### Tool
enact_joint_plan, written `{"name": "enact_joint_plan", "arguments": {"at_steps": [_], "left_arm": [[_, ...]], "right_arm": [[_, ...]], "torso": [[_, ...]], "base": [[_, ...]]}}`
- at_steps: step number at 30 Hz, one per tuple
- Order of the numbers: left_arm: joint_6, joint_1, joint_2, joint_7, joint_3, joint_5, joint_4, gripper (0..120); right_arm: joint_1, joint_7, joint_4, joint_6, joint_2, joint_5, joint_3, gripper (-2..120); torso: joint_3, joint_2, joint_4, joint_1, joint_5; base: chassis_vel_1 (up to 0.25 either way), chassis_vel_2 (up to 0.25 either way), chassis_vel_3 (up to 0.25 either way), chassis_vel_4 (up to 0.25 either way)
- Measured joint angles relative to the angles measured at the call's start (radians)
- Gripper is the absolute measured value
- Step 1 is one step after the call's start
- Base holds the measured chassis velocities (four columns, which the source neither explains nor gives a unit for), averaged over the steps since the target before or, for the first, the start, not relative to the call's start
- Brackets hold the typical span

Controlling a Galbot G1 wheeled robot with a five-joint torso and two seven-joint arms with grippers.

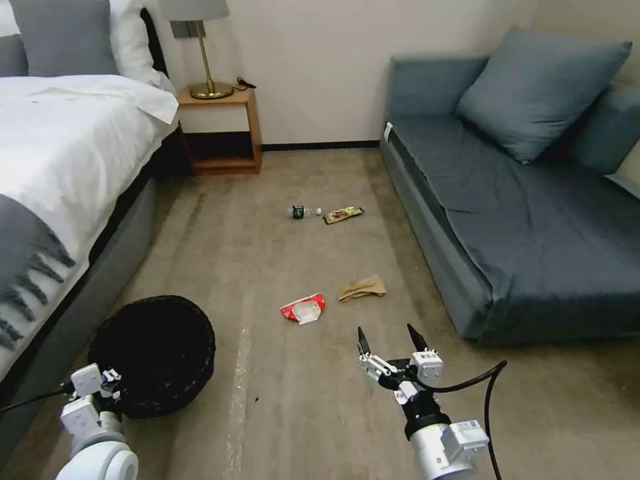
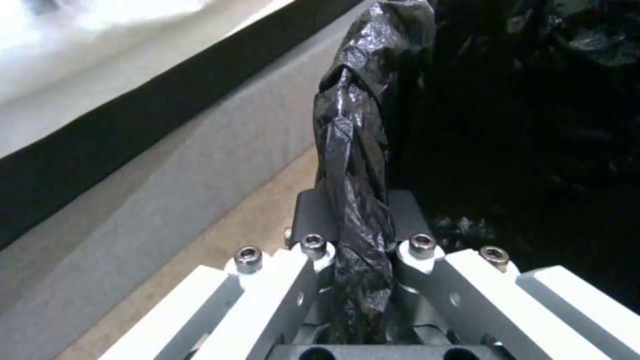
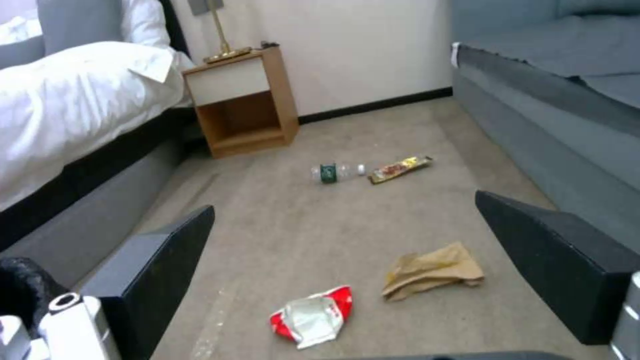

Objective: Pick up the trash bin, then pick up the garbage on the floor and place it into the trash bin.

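Observation:
The trash bin [image 1: 157, 353], lined with a crinkled black bag, hangs low at the left beside the bed. My left gripper [image 1: 107, 390] is shut on its near rim; the left wrist view shows the bag-covered rim [image 2: 357, 165] pinched between the fingers. The garbage lies on the carpet ahead: a red-and-white packet [image 1: 303, 308] [image 3: 312, 320], a tan paper bag [image 1: 362, 288] [image 3: 432, 270], and farther off a clear bottle with a green label [image 1: 301, 211] [image 3: 333, 172] beside a yellow-brown wrapper [image 1: 343, 214] [image 3: 400, 169]. My right gripper [image 1: 393, 340] hangs open above the floor, just short of the packet and paper bag.
A bed [image 1: 60, 173] runs along the left, a blue sofa [image 1: 527, 220] along the right. A wooden nightstand [image 1: 220, 130] with a lamp [image 1: 200, 47] stands against the far wall. Open carpet lies between bed and sofa.

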Motion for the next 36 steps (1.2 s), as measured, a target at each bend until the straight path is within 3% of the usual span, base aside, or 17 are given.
{"name": "enact_joint_plan", "arguments": {"at_steps": [22, 36], "left_arm": [[-0.018, 0.002, -0.003, -0.003, -0.002, 0.004, 0.023, 6], [-0.025, -0.008, 0.007, -0.008, -0.011, -0.012, 0.038, 6]], "right_arm": [[-0.012, 0.014, -0.007, -0.001, 0.003, -0.018, 0.001, 100], [-0.015, 0.023, -0.020, 0.011, 0.006, -0.024, 0.001, 100]], "torso": [[0.000, 0.000, 0.0001, 0.000, 0.0004], [0.000, 0.000, -0.0005, 0.000, -0.0013]], "base": [[-0.104, 0.121, 0.114, -0.106], [-0.095, 0.100, 0.101, -0.101]]}}
